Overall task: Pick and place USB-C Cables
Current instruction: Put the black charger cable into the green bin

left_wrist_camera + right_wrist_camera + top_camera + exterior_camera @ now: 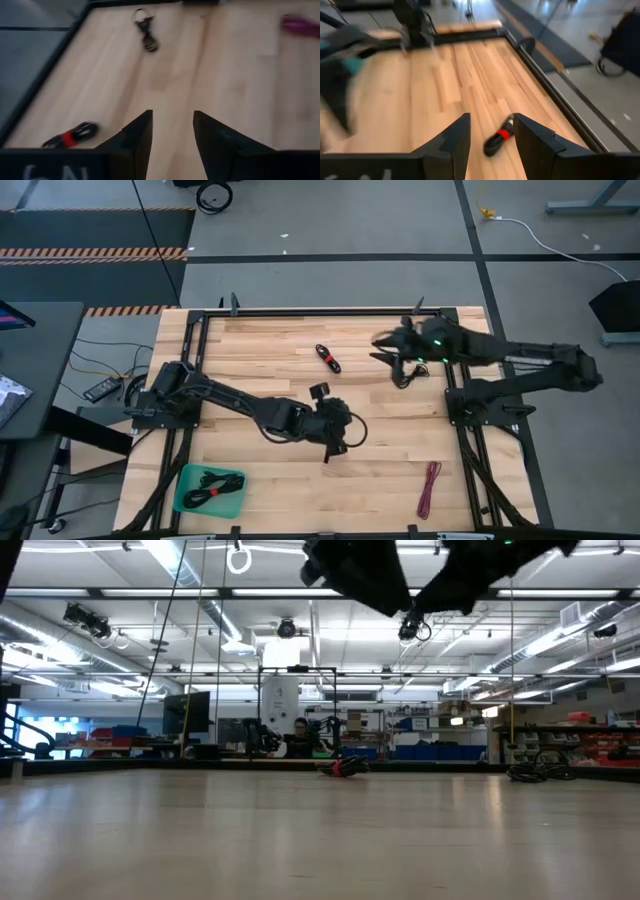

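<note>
We had our right end effector high over the tabletop's far side, fingers parted and empty, lining up on the black-and-red cable. The next move called for descending astride it. Our left end effector, open and empty, hung mid-tabletop.

The tabletop is pale wood in planks with visible grain, smooth with a soft sheen, edged by a dark matt metal frame. Between the right hand's matt black plastic fingers lies a cable of dull black rubbery sheath with a red band. The tray looks like smooth teal plastic.
</note>
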